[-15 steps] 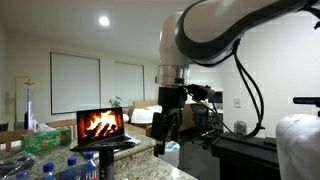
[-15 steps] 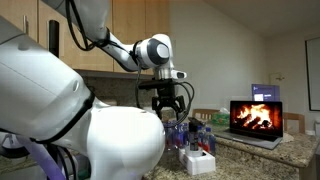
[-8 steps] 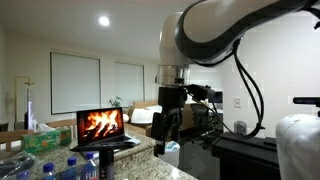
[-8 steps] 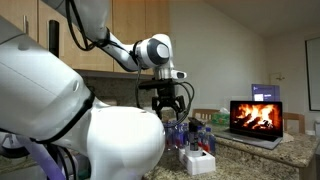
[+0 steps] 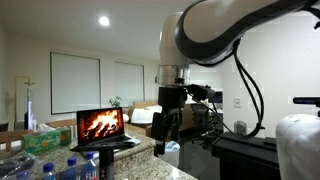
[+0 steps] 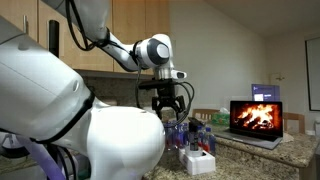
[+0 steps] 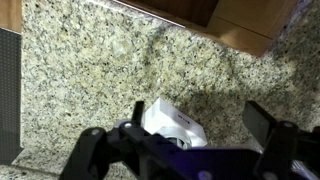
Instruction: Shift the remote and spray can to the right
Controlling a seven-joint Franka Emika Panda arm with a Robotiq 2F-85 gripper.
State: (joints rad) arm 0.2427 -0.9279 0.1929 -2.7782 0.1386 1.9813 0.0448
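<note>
Laptop (image 5: 100, 125) showing fire and water bottles (image 6: 190, 133) crowd a granite counter (image 7: 90, 60). The gripper (image 6: 166, 110) hangs above a white box (image 7: 175, 122), fingers (image 7: 265, 125) spread and empty. I cannot make out the remote or spray can.

Speckled granite counter (image 7: 90, 70); wooden cabinets (image 6: 125, 25) above its back edge; two shaded windows (image 5: 75, 83) beyond; ceiling light (image 5: 104, 20) lit.
</note>
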